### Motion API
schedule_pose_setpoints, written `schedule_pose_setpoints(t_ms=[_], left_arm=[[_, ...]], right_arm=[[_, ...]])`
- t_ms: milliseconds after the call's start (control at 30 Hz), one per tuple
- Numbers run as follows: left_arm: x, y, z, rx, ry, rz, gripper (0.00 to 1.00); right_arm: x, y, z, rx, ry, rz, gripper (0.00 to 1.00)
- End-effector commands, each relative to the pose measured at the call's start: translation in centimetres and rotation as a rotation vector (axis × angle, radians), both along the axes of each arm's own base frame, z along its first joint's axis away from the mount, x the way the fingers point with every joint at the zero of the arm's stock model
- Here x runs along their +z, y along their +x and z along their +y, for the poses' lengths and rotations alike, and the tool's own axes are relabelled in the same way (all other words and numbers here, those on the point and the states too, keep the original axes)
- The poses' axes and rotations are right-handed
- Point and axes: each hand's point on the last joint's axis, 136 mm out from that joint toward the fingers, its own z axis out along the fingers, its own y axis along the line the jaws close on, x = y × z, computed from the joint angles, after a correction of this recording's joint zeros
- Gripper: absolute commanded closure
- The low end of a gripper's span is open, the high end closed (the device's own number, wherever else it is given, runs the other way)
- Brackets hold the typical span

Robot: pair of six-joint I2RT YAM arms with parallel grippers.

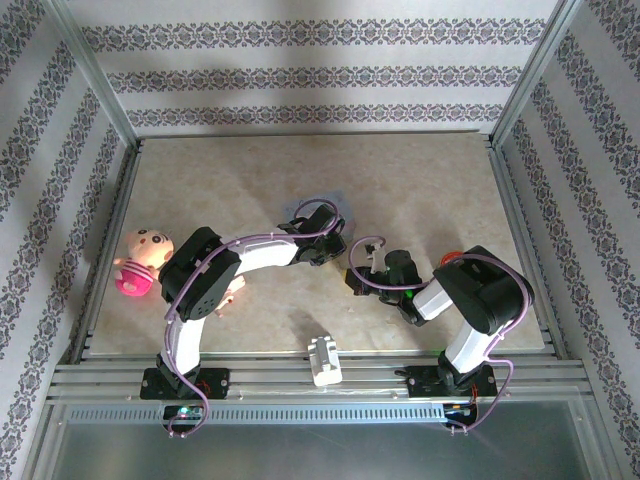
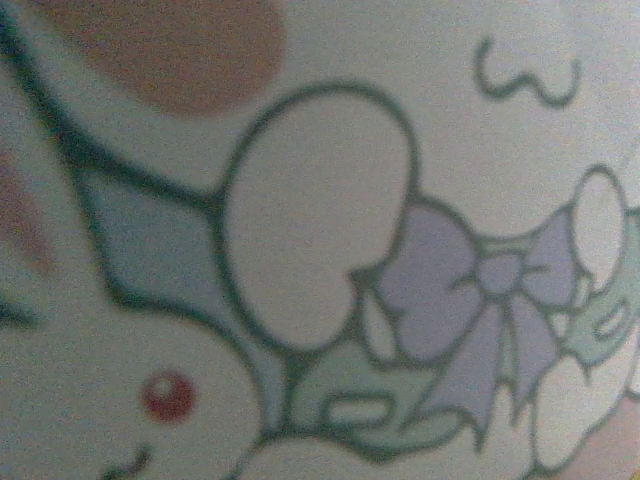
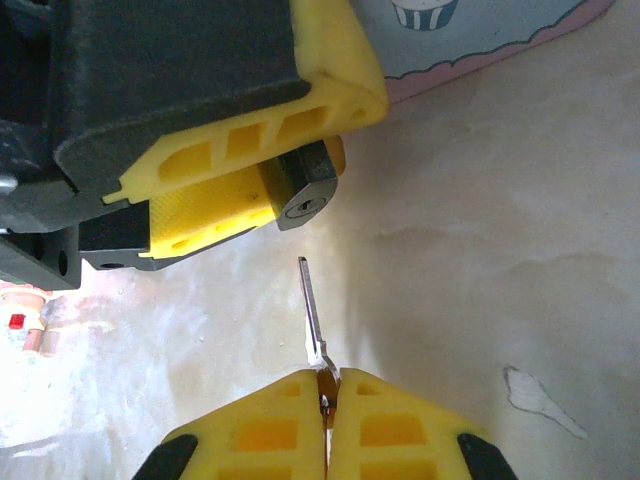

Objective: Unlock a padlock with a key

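1. Gripping the small dark padlock (image 3: pixel 305 195), your left claw (image 3: pixel 315 165) holds it above the bench (image 3: pixel 480 250).
2. Your right claw (image 3: pixel 327 405) pinches the thin silver key (image 3: pixel 312 305), tip just short of the padlock.
3. Your left wrist camera gives blurred tin (image 2: pixel 320 200) artwork.

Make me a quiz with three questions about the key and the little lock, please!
1. Where is the key?
A) lying on the table
B) pinched in the right gripper
C) inside the tin

2. What colour are the gripper fingers?
A) yellow
B) blue
C) green

3. Is the key in the padlock's keyhole?
A) fully in
B) halfway in
C) not yet in

Answers:
1 B, the right gripper is shut on the key's head.
2 A, both pairs in the right wrist view are yellow.
3 C, a gap shows between the key's tip and the padlock, which the left gripper holds.
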Motion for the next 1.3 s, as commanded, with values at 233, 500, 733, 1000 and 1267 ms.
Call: schedule_pose_setpoints(t_ms=[233, 500, 733, 1000, 1267], left_arm=[[0.5, -0.5, 0.3, 0.004, -0.024, 0.041, 0.93], [-0.1, -1.0, 0.5, 0.008, -0.021, 0.073, 0.93], [-0.5, -1.2, 0.5, 0.013, -0.019, 0.089, 0.93], [-0.9, -1.4, 0.4, 0.012, -0.013, 0.109, 0.93], [-1.6, -1.9, 0.4, 0.008, -0.009, 0.145, 0.93]], right_arm=[[-2.0, -0.7, -1.7, -0.040, -0.078, 0.043, 1.00], [-1.6, -0.2, -2.0, -0.067, -0.084, 0.019, 1.00], [-1.3, 0.2, -1.6, -0.056, -0.072, 0.003, 1.00], [-1.3, 0.4, -1.6, -0.058, -0.074, -0.008, 1.00], [-1.1, 0.8, -1.5, -0.068, -0.078, -0.034, 1.00]])
